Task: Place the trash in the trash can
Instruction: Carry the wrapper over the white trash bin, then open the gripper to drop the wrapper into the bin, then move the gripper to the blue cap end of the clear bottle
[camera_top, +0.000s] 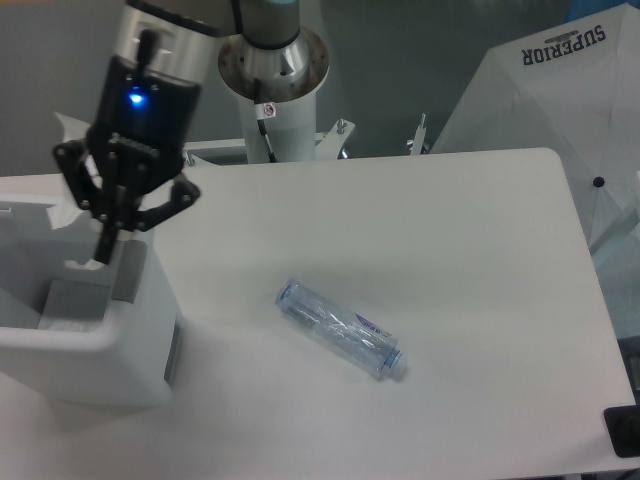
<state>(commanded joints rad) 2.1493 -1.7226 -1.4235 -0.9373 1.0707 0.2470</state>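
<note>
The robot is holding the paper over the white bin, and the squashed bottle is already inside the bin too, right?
Not quite. The camera view shows the squashed bottle lying on the table, outside the white bin. The rest is right: the gripper holds the paper above the bin.

You have a white table (470, 260) under even light, a grey wall (400, 60) behind, and a white umbrella (560, 90) at its far-right edge.
</note>
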